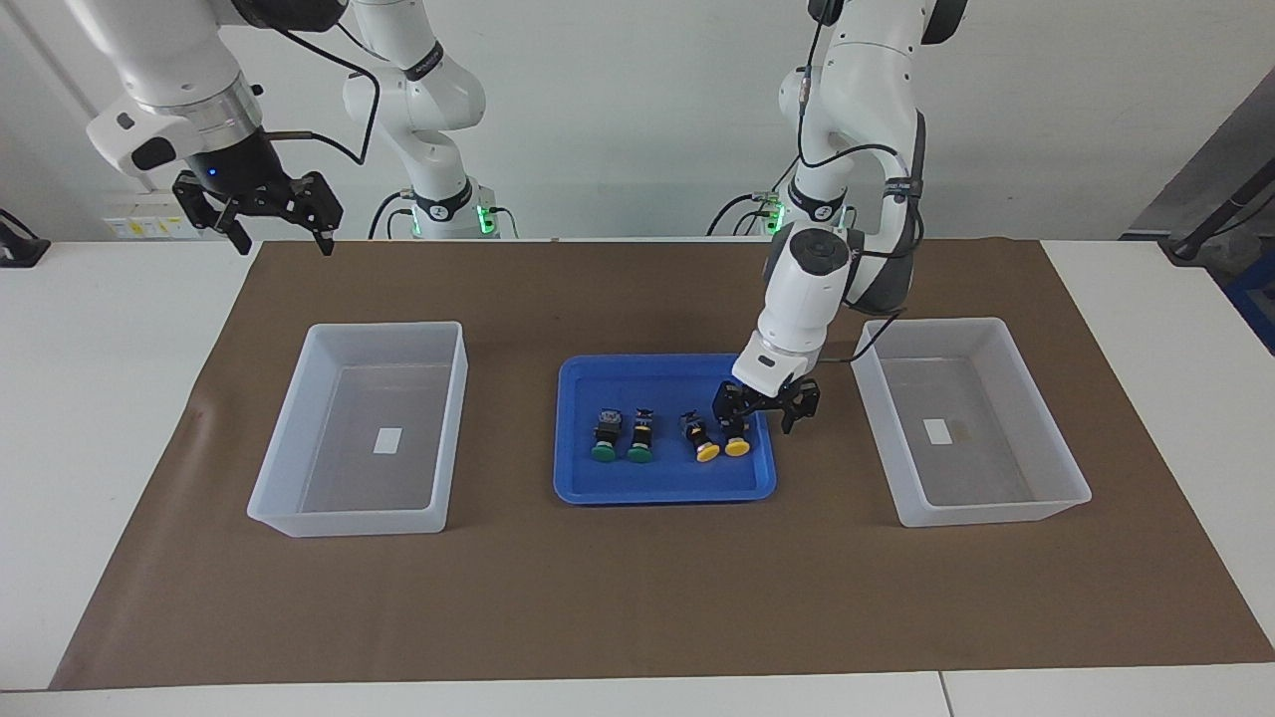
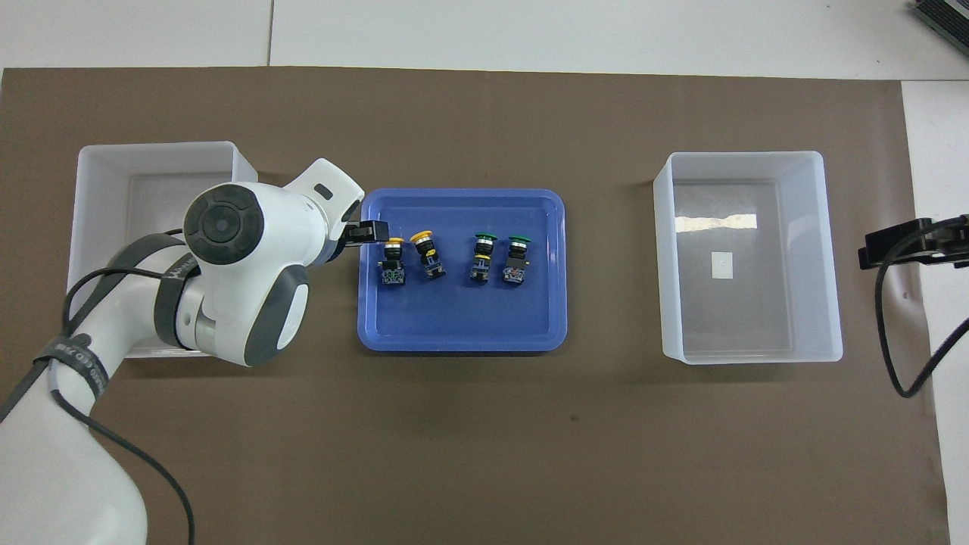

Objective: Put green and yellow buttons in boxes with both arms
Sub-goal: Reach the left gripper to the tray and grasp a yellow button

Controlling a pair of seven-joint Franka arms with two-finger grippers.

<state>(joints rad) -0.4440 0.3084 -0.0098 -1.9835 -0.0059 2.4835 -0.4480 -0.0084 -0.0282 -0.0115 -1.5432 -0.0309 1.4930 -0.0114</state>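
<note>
Four buttons lie in a row in the blue tray [image 1: 657,374]: two green buttons [image 1: 604,438] [image 1: 639,438] toward the right arm's end, two yellow buttons [image 1: 703,438] [image 1: 737,439] toward the left arm's end. In the overhead view the yellow buttons [image 2: 394,261] [image 2: 428,254] and the green buttons [image 2: 482,256] [image 2: 518,259] show in the tray [image 2: 454,318]. My left gripper [image 1: 763,416] is open and low over the tray's end rim, beside the end yellow button; only its tip [image 2: 368,232] shows from overhead. My right gripper [image 1: 282,237] is open, empty and raised over its end of the mat, waiting [image 2: 908,241].
Two clear plastic boxes stand on the brown mat [image 1: 637,597], one at each end of the tray: one toward the right arm's end [image 1: 386,327] [image 2: 746,155], one toward the left arm's end [image 1: 936,323] [image 2: 155,147]. Each holds only a small white label.
</note>
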